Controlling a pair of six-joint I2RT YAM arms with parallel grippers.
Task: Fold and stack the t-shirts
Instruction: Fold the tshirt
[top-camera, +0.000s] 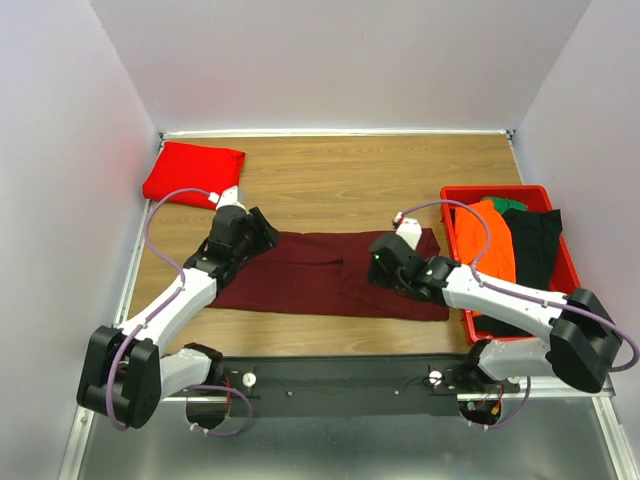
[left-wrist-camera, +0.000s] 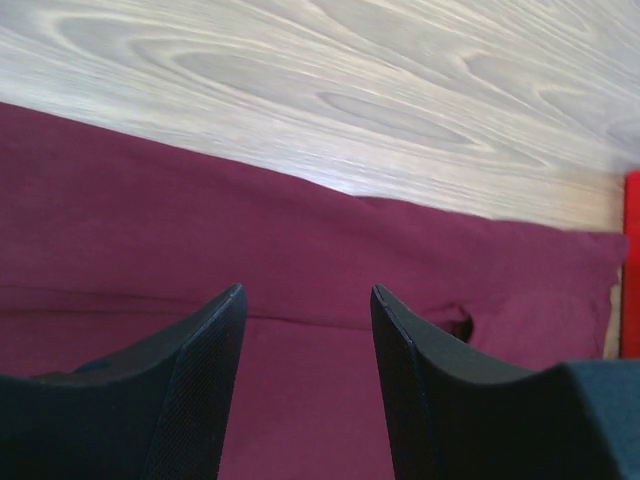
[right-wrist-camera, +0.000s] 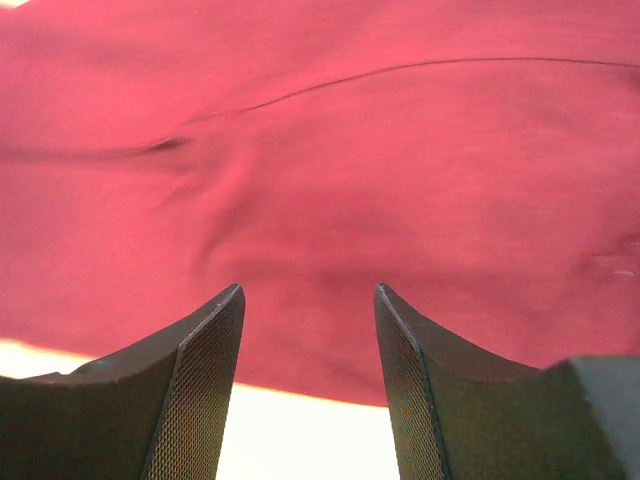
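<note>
Two arms are bolted at the near edge of the tabletop, each with one gripper. Two t-shirts lie on the wood.

Nearest is the dark maroon t-shirt, spread as a long flat band across the middle of the tabletop, just beyond the arm bases. Both arms reach over it. The left gripper hangs above the band's far left corner. In the left wrist view the left gripper has its fingers spread with nothing between them, and maroon cloth lies below them with bare wood beyond. The right gripper sits over the right part of the band. In the right wrist view the right gripper is likewise spread and holds nothing, and the maroon cloth fills almost the whole view, with a seam line and a few soft creases. Neither gripper touches the cloth.

On the right side of the tabletop stands one red bin, just beside the shirt's right end. It holds three garments: one orange, one black and one green at the far end. The right forearm crosses in front of the bin's near corner.

Farthest, in the far left corner, the bright red t-shirt lies folded into a neat rectangle, apart from the maroon one. The left arm's cable loops just in front of it.
</note>
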